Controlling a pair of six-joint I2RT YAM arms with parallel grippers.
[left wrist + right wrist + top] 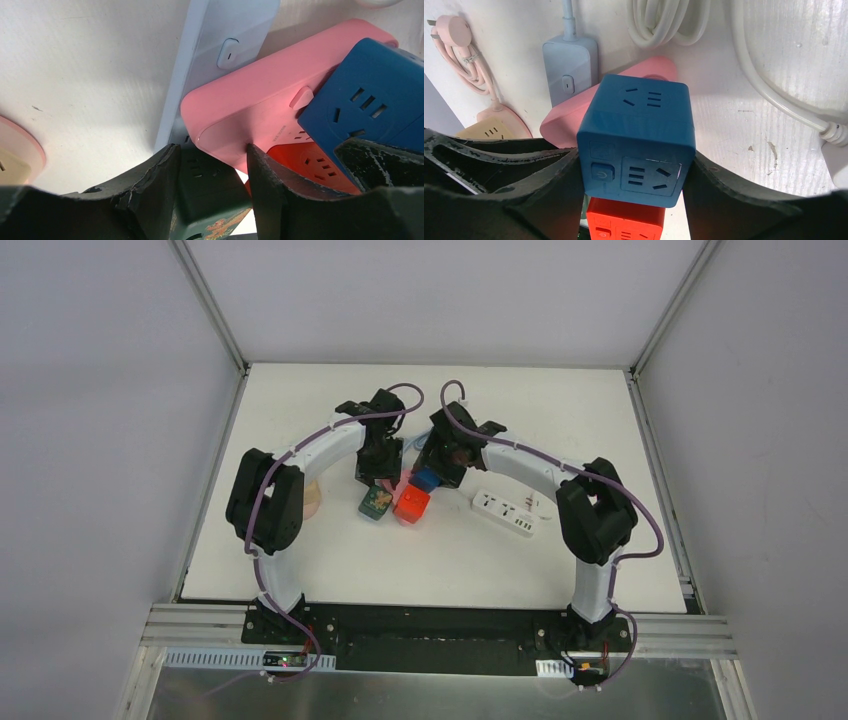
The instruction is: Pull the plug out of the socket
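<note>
A blue cube socket (636,140) sits just behind a red cube socket (624,222); whether they are plugged together I cannot tell. My right gripper (636,167) is shut on the blue cube's two sides. In the top view the right gripper (434,470) stands over the blue cube (427,480), with the red cube (411,504) just in front. My left gripper (210,167) is part open by a dark green cube socket (212,192) with a gold pattern. It also shows in the top view (376,502) under the left gripper (381,478). A pink power strip (250,110) lies beneath the cubes.
A white power strip (503,512) lies to the right of the cubes. A pale blue strip (570,65), coiled white cable (664,20) and a pink plug with its cord (454,30) lie behind, and a round pink socket (499,127) lies to the left.
</note>
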